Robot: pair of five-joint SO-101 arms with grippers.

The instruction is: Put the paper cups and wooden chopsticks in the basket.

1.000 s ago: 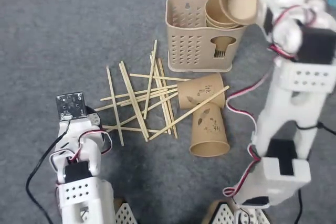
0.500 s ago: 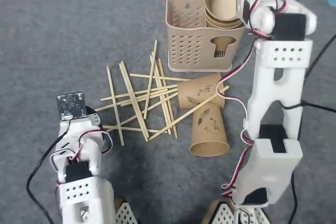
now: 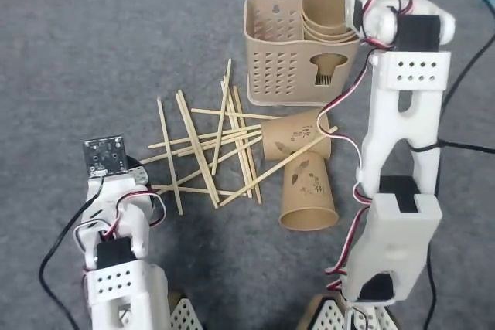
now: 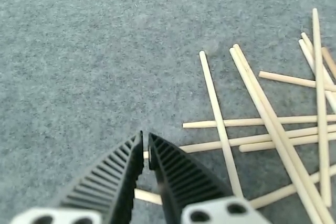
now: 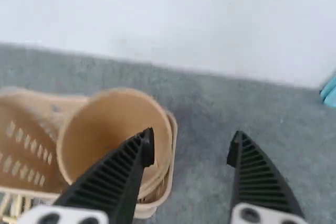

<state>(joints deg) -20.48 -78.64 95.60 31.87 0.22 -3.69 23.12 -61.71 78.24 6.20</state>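
Right tool [image 5: 193, 136] gapes wide and empty, with the stacked paper cups [image 5: 100, 129] in the basket [image 5: 21, 124] just beneath it. Left tool [image 4: 146, 137] is closed on nothing, wooden chopsticks [image 4: 273, 124] scattered just beside it.

Bright even overhead light, soft faint shadows under the chopsticks [image 3: 197, 151], wall [image 5: 173, 19] washed pale

We see a counter [image 3: 100, 52] covered with grey, carpet-like fabric. Along its far edge stands a plain white wall [image 5: 168, 14]. A turquoise scrap [image 5: 329, 93] shows at the far right corner. The light falls soft and even.
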